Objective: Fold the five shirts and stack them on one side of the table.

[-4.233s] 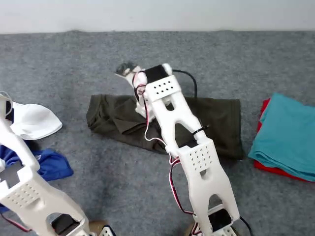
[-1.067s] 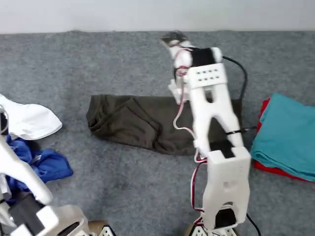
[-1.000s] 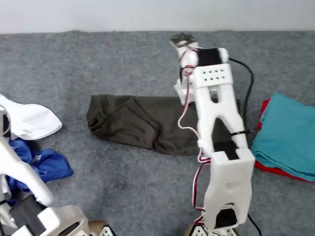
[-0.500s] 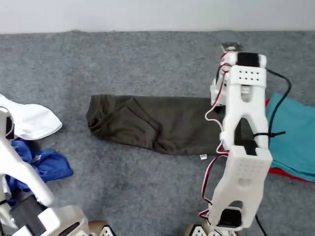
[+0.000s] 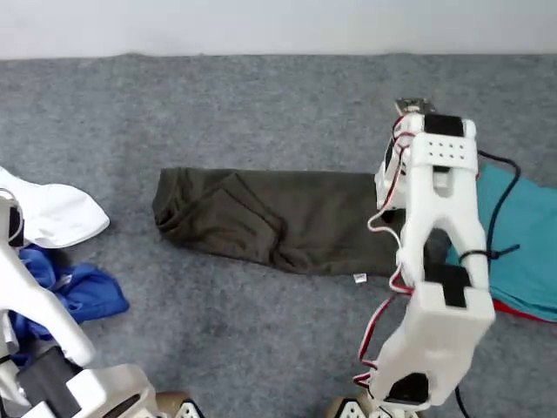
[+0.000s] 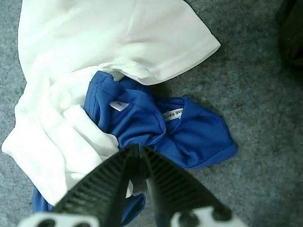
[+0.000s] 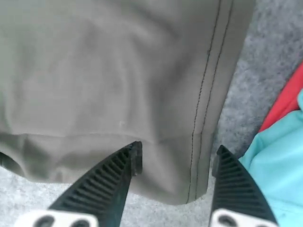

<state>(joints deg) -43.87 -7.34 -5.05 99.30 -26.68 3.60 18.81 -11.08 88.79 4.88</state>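
Note:
An olive shirt (image 5: pixel 261 218), folded into a long band, lies across the middle of the grey table (image 5: pixel 261 104). The right arm (image 5: pixel 435 174) stands over the band's right end. My right gripper (image 7: pixel 177 153) is open just above the stitched hem of the olive shirt (image 7: pixel 109 71), with nothing between its fingers. A teal shirt (image 5: pixel 522 252) lies folded on a red one (image 5: pixel 513 306) at the right edge. My left gripper (image 6: pixel 140 150) is shut, hovering over a crumpled blue shirt (image 6: pixel 189 137) and a white shirt (image 6: pixel 94 42) at the left.
The left arm (image 5: pixel 26 296) rises from the near left corner beside the white shirt (image 5: pixel 52 213) and blue shirt (image 5: pixel 87 292). The teal shirt (image 7: pixel 274 175) and red shirt (image 7: pixel 284 99) lie close beside the right gripper. A white wall borders the table's far edge.
The right arm has swung from the olive shirt's left part across to its right end. The left arm shifted slightly early on, then stayed still.

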